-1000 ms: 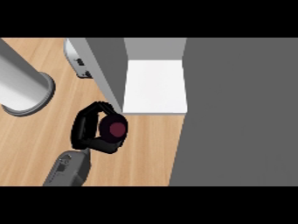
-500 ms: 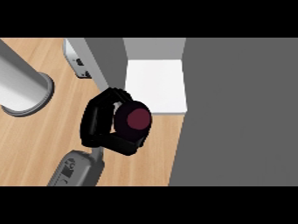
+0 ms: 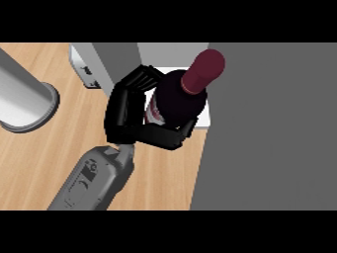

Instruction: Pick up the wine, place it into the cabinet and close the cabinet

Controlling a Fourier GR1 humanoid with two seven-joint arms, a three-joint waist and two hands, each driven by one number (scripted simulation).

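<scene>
Curling round the wine [image 3: 177, 99], the left hand [image 3: 131, 114] clamps the dark bottle, maroon cap tilted toward the open cabinet [image 3: 200, 111] with its white shelf. 1 bottle, 1 hand and 1 grey cylinder [image 3: 14, 96] on the wooden counter [image 3: 32, 163] show.

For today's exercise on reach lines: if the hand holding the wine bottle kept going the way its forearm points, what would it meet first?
Most likely the white cabinet shelf just beyond the hand and bottle. The open cabinet door stands close on the left. Height is hard to judge from above, so the bottle may pass over the shelf.
</scene>
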